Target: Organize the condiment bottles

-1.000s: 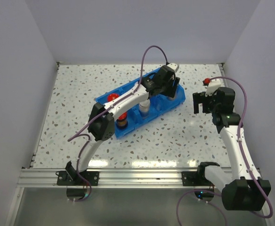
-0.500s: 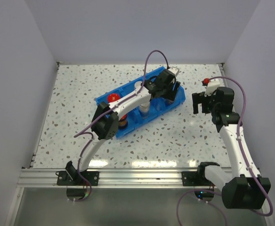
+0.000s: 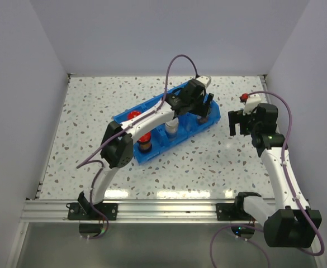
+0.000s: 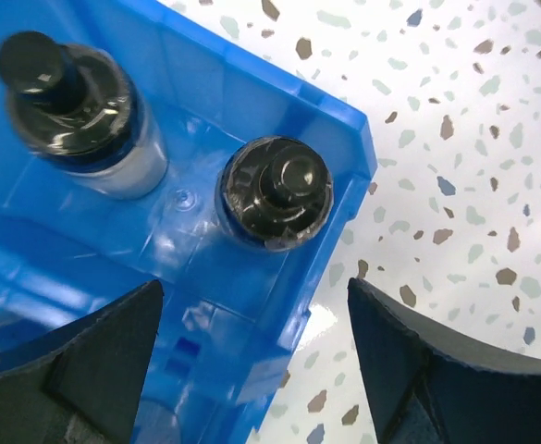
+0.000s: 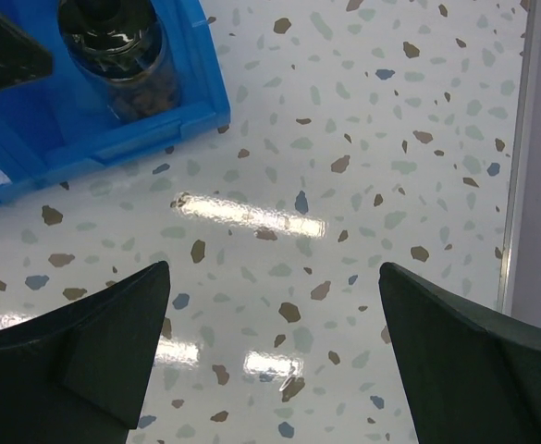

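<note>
Bin [image 4: 252, 83] holds two black-capped jars [image 4: 284, 190] and two red-capped jars [image 3: 133, 116].

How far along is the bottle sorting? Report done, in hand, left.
Done: two black-capped bottles stand in the end compartment of the blue bin; two red-capped bottles and one silver-capped bottle sit in other compartments. In hand: nothing; left gripper and right gripper are open, empty. Left: a second silver-capped bottle is not visible.

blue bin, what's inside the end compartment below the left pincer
A black-capped jar in the corner and a second black-capped jar beside it, both upright. Overhead, the left arm covers most of that compartment.
</note>
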{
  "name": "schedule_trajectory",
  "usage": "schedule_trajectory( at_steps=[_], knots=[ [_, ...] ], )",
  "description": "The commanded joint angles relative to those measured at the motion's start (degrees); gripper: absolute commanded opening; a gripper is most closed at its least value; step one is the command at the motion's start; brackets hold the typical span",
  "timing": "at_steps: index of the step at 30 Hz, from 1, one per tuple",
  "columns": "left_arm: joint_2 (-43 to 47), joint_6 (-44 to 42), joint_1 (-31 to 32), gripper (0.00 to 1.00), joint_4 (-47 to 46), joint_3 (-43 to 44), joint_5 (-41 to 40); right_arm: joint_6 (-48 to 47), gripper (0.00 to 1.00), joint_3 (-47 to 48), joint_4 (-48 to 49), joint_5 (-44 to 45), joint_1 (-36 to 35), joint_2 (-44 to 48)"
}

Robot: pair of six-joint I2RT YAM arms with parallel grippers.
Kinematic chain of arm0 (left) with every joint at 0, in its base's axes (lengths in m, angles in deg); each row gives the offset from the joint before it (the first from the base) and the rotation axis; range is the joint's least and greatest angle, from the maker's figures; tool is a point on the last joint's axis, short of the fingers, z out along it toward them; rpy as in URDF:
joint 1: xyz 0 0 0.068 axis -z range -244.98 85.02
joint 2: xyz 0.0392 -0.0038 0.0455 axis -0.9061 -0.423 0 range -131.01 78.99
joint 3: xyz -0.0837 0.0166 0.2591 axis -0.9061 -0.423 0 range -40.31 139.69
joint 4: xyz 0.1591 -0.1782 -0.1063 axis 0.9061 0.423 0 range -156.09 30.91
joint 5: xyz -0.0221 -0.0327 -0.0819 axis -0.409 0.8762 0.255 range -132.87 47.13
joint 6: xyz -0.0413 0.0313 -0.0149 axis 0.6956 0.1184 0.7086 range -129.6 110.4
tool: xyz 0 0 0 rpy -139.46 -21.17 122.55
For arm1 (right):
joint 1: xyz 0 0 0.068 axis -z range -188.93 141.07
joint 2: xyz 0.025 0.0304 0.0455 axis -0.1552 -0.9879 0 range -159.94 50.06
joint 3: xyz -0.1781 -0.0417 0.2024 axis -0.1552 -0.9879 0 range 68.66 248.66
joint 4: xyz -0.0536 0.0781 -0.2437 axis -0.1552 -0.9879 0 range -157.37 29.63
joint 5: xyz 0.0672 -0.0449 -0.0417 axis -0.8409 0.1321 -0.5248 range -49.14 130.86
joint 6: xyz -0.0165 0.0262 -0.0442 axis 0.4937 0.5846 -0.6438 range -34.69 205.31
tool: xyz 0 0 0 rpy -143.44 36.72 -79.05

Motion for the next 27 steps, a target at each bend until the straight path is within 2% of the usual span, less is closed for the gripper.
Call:
schedule_trajectory(
  at_steps=[1,4,5,6,7,8,9,10,11,12,15,20,23,27],
  knots=[
    [14.73,-3.41,-0.42,0.84,-6.26,-6.02,-2.64,-1.21,0.99,-0.11,2.19,-1.40,0.59,0.67],
    [27.20,-5.70,-0.42,0.89,-11.09,-18.58,-6.06,-2.18,0.99,-0.20,1.84,-3.06,0.94,1.63],
    [34.37,-6.40,-0.42,0.93,-12.41,-22.18,-7.46,-2.10,0.99,-0.11,2.01,-3.24,1.12,2.59],
    [38.18,-8.06,-0.42,0.94,-15.64,-30.14,-9.48,-1.22,0.99,-0.55,2.27,-3.42,1.29,3.30],
    [42.14,-8.95,-0.42,0.98,-17.24,-34.39,-10.89,-0.78,0.99,-0.81,3.15,-3.68,1.47,3.82],
    [50.18,-10.35,-0.42,1.00,-20.47,-38.79,-12.64,-0.52,0.98,-0.99,3.33,-3.94,1.82,5.05],
    [54.26,-10.97,-0.68,1.00,-21.90,-47.36,-15.44,0.18,0.99,-1.60,3.85,-4.64,2.08,5.58],
    [58.22,-11.15,-0.77,1.00,-22.87,-51.36,-17.30,0.54,0.99,-1.96,4.73,-5.61,2.26,6.37],
    [65.74,-10.98,-1.03,1.00,-23.84,-55.23,-19.23,1.06,0.99,-2.22,5.08,-5.62,2.52,6.81],
    [69.30,-10.71,-2.25,1.00,-23.85,-62.05,-21.08,2.37,0.99,-2.48,5.61,-5.62,2.70,7.69],
    [81.96,-8.61,-5.85,1.00,-19.81,-72.27,-23.81,4.58,0.99,-3.10,6.84,-5.18,3.14,9.18],
    [99.79,-6.76,-8.24,1.00,-11.31,-82.06,-32.24,5.55,0.99,-3.45,7.11,-4.57,3.49,11.12],
    [105.00,-5.10,-8.24,1.00,-5.77,-86.01,-40.05,5.11,0.99,-3.10,4.92,-2.64,3.49,12.35],
    [108.18,-4.82,-8.24,1.00,-6.45,-87.44,-41.13,6.07,0.99,-4.67,3.94,0.00,3.58,14.28]
  ],
)
